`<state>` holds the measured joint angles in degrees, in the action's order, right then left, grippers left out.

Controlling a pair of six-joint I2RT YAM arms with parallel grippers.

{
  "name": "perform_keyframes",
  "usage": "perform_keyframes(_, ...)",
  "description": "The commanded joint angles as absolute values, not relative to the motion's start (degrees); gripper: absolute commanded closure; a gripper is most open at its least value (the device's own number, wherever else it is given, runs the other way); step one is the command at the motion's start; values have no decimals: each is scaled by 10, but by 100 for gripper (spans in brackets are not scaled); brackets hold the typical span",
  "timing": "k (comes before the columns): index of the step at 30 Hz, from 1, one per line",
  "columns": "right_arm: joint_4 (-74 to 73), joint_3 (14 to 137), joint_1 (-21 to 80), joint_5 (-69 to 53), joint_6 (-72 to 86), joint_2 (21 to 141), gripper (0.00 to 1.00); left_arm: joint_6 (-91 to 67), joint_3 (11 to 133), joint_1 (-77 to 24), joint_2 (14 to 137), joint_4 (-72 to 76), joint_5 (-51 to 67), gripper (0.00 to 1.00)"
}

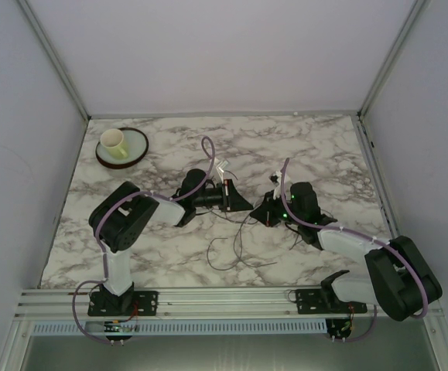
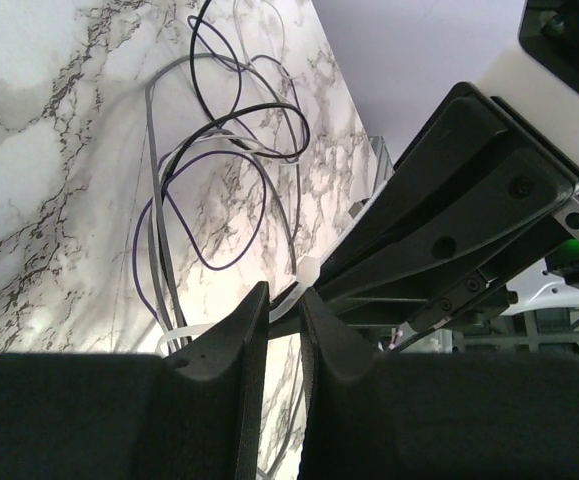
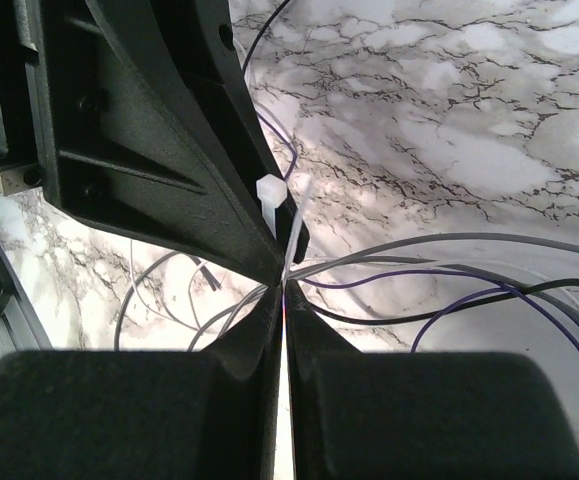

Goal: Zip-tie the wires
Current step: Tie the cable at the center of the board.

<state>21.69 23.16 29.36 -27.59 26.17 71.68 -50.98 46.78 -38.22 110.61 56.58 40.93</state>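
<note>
The wires [image 1: 235, 246] lie in loose black, grey and purple loops on the marble table, just in front of both grippers. In the left wrist view the wires [image 2: 219, 150] curl beyond my left gripper [image 2: 282, 290], whose narrow jaws are still part open at a white zip tie [image 2: 309, 272]; its loop [image 2: 184, 335] goes round some strands. My right gripper [image 3: 285, 283] is shut on the strap of the zip tie [image 3: 271, 192], right against the left one's fingers [image 3: 169, 150]. The wires [image 3: 449, 270] fan out to the right. From above, the left gripper [image 1: 243, 202] and right gripper [image 1: 264, 209] meet tip to tip.
A round plate [image 1: 135, 151] with a pale cup [image 1: 114, 142] on it stands at the table's back left corner. Walls close the table on three sides. A metal rail [image 1: 224, 297] carrying both arm bases runs along the near edge.
</note>
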Motion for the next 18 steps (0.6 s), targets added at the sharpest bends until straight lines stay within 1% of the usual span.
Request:
perform_keyframes(1,213,261,286,-288,260,717,100,-478,484,-387,1110,561,415,80)
perform_keyframes(14,205,270,287,-292,256,731,100,-479,488,-387,1114,564,416,81)
perform_keyframes(18,205,270,286,-287,255,728,100,-481,489,-387,1116,567,417,86)
